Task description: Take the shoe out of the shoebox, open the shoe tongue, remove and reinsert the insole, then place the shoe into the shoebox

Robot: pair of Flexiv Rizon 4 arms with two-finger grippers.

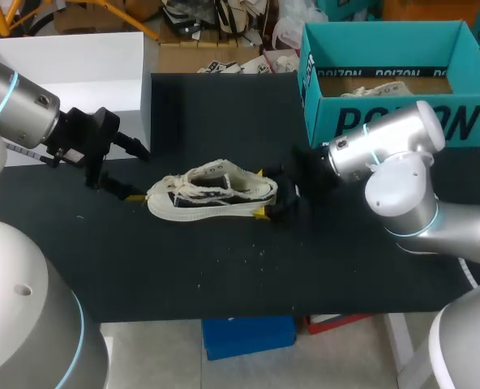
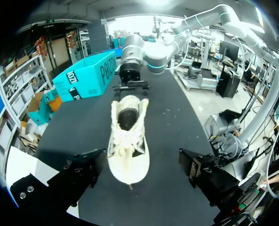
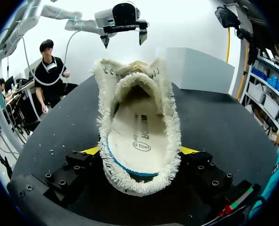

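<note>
Cream canvas, frayed at every edge, marks the shoe (image 1: 212,193). It lies on its sole at the centre of the head view, on the black table (image 1: 224,275), well apart from the teal shoebox (image 1: 386,121) at the upper right. The toe points to the frame's left and the heel to its right.

**Step in hand (judged):** opening the tongue (image 3: 135,81). The insole (image 3: 135,141) lies flat inside the shoe.

1. Use the right gripper (image 1: 263,193) as the anchor at the heel, so that the shoe neither slides nor tips under the pull.
2. Bring the left gripper (image 1: 133,172) over the lacing and take the tongue's free edge alone, not the laces.
3. Draw the tongue up and toward the toe. The canvas looks soft, so pull gently until the opening clears the insole.

**Gripper condition**

- Right: the yellow tips stand one on each side of the heel and appear to press against it, so the shoe is clamped.
- Left: the fingers are spread wide and hold nothing. The toe sits just ahead of them, with no contact visible.
</note>
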